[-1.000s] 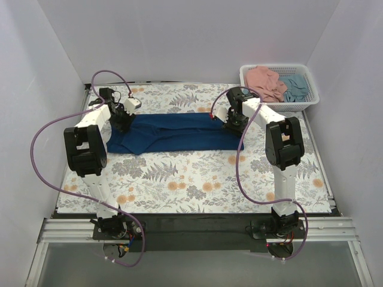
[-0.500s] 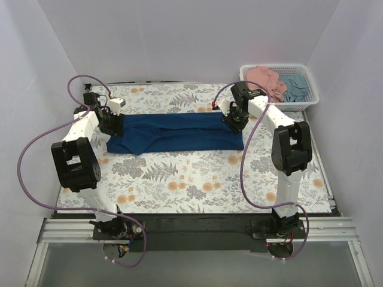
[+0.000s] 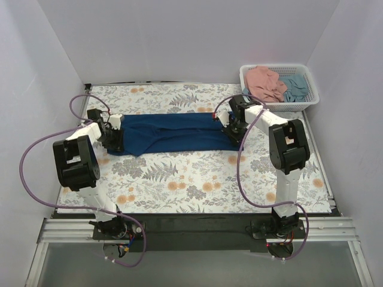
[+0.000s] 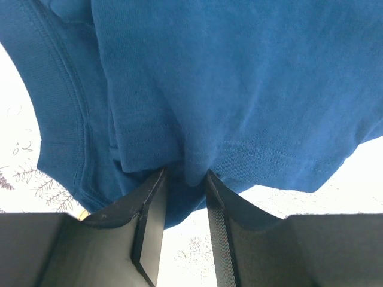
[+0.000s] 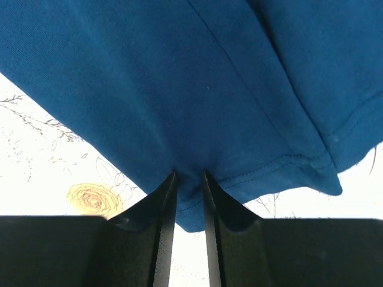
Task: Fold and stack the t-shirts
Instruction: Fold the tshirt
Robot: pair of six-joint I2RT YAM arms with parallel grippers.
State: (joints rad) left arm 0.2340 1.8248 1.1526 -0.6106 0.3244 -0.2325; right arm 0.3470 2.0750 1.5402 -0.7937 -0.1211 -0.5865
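Navy t-shirt (image 3: 176, 133) is laid out as a long narrow band, apparently folded lengthwise. It runs left to right across the far half of the floral surface (image 3: 191, 179).

- **Left hand:** the left hand (image 4: 184, 176) is clamped on the shirt's left end. A bunched fold of cloth is pinched between the fingers (image 4: 149, 221), just inside a stitched hem. Several overlapping layers and a ribbed edge are visible there.
- **Right hand:** the right hand (image 5: 188, 176) is clamped on the right end. A small tuck is held between the fingers close to the hem corner.
- **Other shirts:** the salmon pink t-shirt (image 3: 266, 82) and the light teal t-shirt (image 3: 296, 86) are crumpled in the white lattice basket (image 3: 308, 103) at the far right, not yet folded.

Step judged: both ends are held for the next crosswise fold.

Risks:
- Both bites are shallow and sit near the hems, so cloth could be pulled out under tension if the ends are drawn apart.
- At the left end it cannot be told whether every layer is caught. A missed lower layer would drop and open the lengthwise fold.
- Uneven lift or travel between the two hands would skew the band and misalign the edges.
- Dragging the cloth low over the surface could ruck the middle section.
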